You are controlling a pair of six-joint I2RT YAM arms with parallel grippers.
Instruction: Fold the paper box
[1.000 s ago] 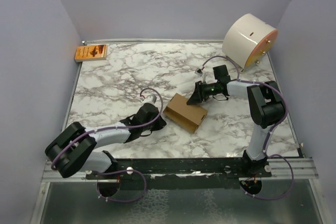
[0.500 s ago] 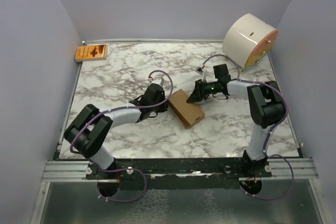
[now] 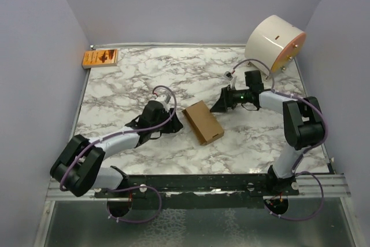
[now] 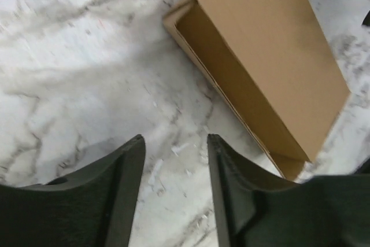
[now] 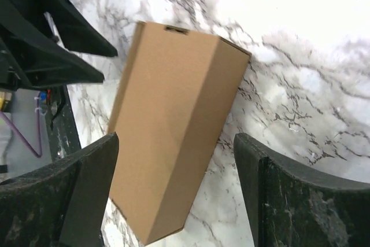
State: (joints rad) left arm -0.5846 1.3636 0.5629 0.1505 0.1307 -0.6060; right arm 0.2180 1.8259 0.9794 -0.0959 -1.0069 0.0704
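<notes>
**A:** Status on the paper box?

**B:** Formed into an oblong carton. It lies flat mid-table, between the 2 arms. The top panel and the panel toward the right arm look creased and closed.

**A:** Fully shut?

**B:** No. The left wrist view shows 1 long side gaping, with the hollow interior visible and a thin strip of card along its bottom edge. The right wrist view shows a small slot at the far end. Can't tell if a tab is seated in it.

**A:** Grippers?

**B:** The left gripper has its jaws apart with nothing between them. It points at the open side, near the box but not touching. The right gripper has its jaws spread wide and empty, just beside the box's far corner. No contact that I can see.

**A:** So nobody's holding it.

**B:** Correct, it sits free on the table.

**A:** Progress?

**B:** My read is that the body is erected and it's most of the way there. What's left is to fold the open side closed, tuck it and check the end tabs. The ends are too small in the top view to confirm.
</notes>
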